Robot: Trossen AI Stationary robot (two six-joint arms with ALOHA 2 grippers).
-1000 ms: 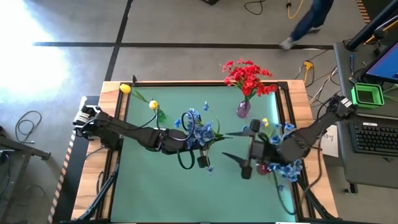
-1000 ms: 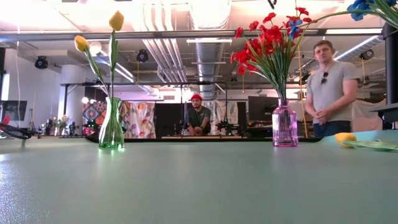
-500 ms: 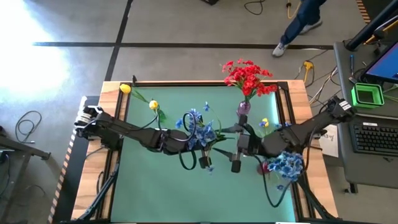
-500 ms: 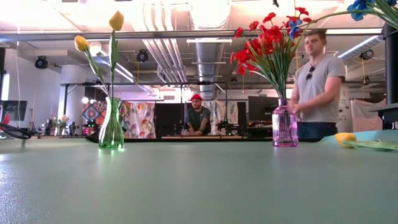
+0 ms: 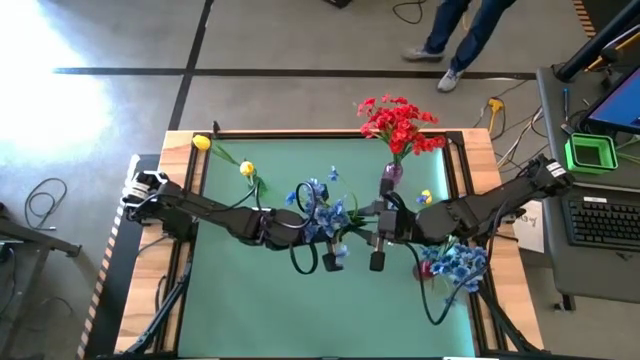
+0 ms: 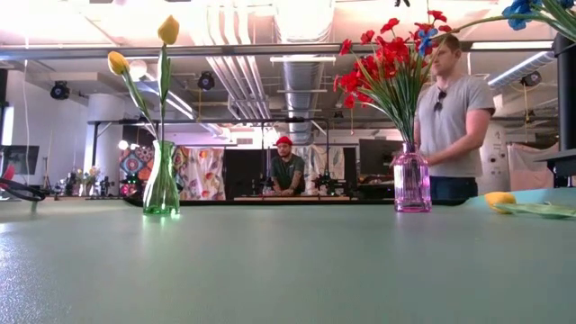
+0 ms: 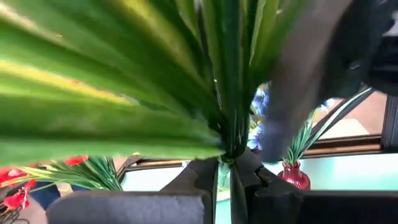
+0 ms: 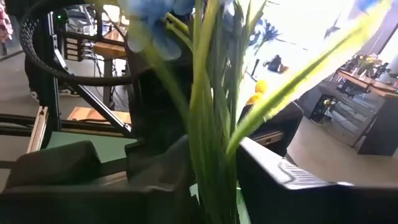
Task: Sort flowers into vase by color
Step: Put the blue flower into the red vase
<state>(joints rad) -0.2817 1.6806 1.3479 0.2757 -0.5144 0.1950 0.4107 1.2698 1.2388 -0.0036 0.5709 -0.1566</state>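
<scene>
High view: above the middle of the desk (image 5: 230,300), a blue flower bunch (image 5: 322,210) is clamped by the shut left pincer (image 5: 330,255). Its stems are straddled by the narrowing right pincer (image 5: 377,250); contact cannot be told. Light, floppy stems are best gripped bundled, below the blossoms.

Grey concrete floor (image 5: 300,40) (black tape lines), exposed ceiling ducts (image 6: 297,67)
</scene>
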